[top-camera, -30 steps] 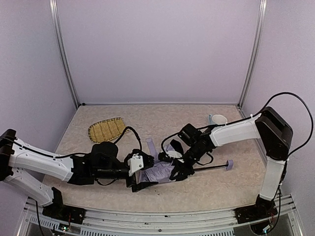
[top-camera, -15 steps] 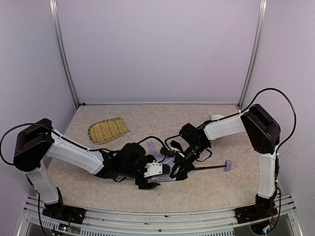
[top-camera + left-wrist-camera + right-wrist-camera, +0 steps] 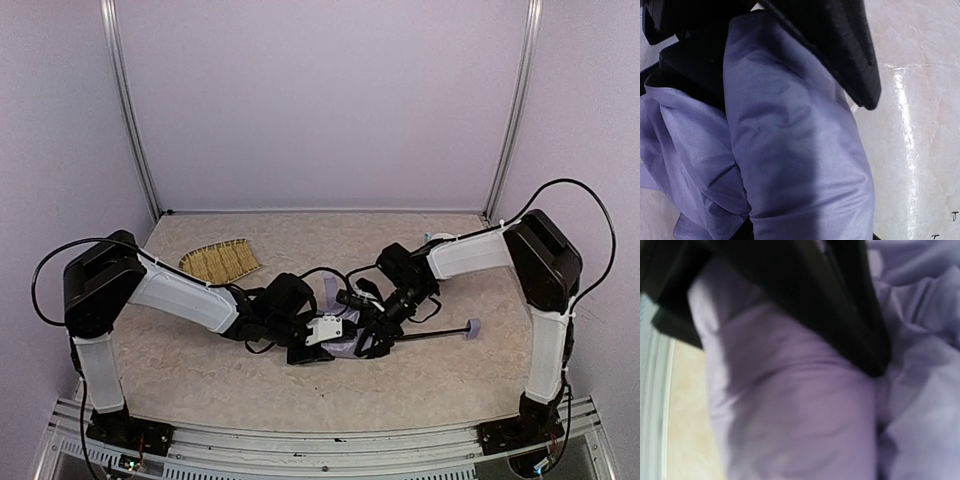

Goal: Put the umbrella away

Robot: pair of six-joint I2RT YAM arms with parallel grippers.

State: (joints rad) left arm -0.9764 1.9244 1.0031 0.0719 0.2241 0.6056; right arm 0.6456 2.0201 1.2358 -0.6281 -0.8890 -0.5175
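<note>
The umbrella [image 3: 345, 347] lies folded on the table, a crumpled pale lavender bundle between my two grippers. Its thin black shaft [image 3: 430, 336] runs right to the small lavender handle [image 3: 473, 327], and a strap [image 3: 333, 292] trails toward the back. My left gripper [image 3: 318, 345] comes in from the left and is shut on a thick roll of the umbrella fabric [image 3: 795, 150], with a black finger [image 3: 840, 50] pressing on its side. My right gripper [image 3: 375, 336] reaches in from the right. Its fingers [image 3: 840, 315] stand apart around the fabric [image 3: 790, 405]; that view is blurred.
A woven straw tray [image 3: 218, 264] lies at the back left. A light blue mug [image 3: 441, 243] stands at the back right beside the right arm. Black cables loop over both arms near the umbrella. Metal posts frame the back corners.
The left arm has reached right into the fabric and its jaws have closed on it. The right gripper's jaws have widened. The umbrella has shifted slightly right.
</note>
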